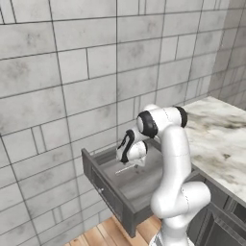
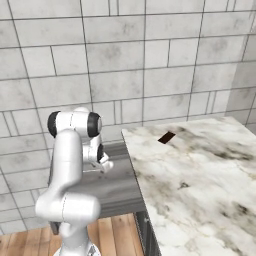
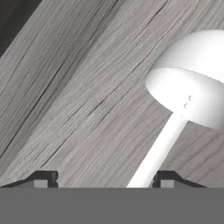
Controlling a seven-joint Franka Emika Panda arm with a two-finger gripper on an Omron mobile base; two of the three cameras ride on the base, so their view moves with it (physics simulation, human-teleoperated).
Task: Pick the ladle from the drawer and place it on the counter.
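where the hand view looks along the tool (image 3: pixel 100 181), its two dark fingertips (image 3: pixel 41 179) stand well apart at the bottom edge, spread wide, and the ladle's handle runs up between them, nearer the right tip, without either tip seen pressing on it. just beyond, the ladle (image 3: pixel 192 87) lies on the grey wood-grain floor of the drawer (image 3: pixel 74 105), its thin white handle rising toward the upper right into a rounded pale bowl with two tiny marks on its side. a dark strip shows at the top left corner of that view

from the left base view the white arm bends down over the open drawer (image 1: pixel 108 190), the tool (image 1: pixel 130 161) low inside it, and a thin pale line of the ladle (image 1: pixel 126 168) shows just under the hand on the drawer floor. the drawer's darker front panel faces the wooden floor (image 1: pixel 103 233)

in the right base view the tool (image 2: pixel 104 164) hangs over the drawer (image 2: pixel 117 187), just left of the worktop (image 2: pixel 200 190), a white marble slab with grey-brown veins. farther back a small dark brown block (image 2: pixel 166 137) lies on the worktop near the grey tiled wall (image 2: pixel 150 60)
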